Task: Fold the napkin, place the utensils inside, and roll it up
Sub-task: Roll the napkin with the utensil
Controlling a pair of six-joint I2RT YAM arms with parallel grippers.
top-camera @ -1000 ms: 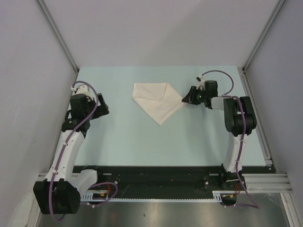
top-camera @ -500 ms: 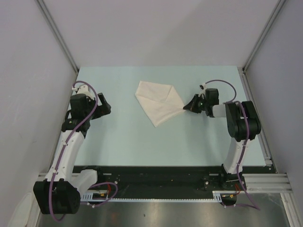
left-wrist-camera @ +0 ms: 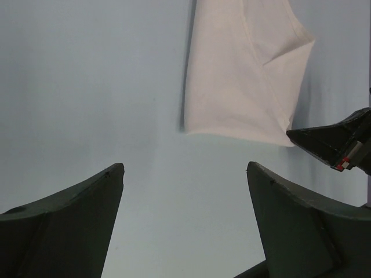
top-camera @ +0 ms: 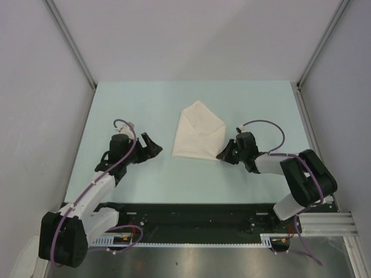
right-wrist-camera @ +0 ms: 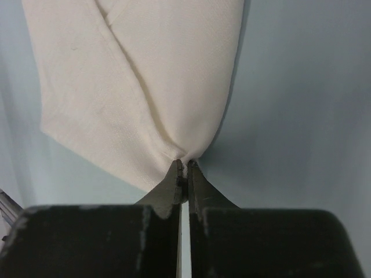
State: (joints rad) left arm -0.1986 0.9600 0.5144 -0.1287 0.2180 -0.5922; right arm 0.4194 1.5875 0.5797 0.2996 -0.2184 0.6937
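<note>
The napkin (top-camera: 200, 132) lies folded on the pale blue bench (top-camera: 133, 98), its layers overlapping to a point at the far end. The right gripper (right-wrist-camera: 182, 169) has its jaws clamped on the napkin's near right corner, the cloth bunched at the pinch. The left gripper (left-wrist-camera: 185, 169) is near the napkin's left edge, not touching it, its jaws wide apart and empty.

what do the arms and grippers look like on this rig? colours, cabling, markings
Left arm and right arm: white links, black joint housings, a purple cable looped along each. Left gripper and right gripper: matte black, two wedge-shaped fingers tapering to points. Small red mark near the right one's tip.
</note>
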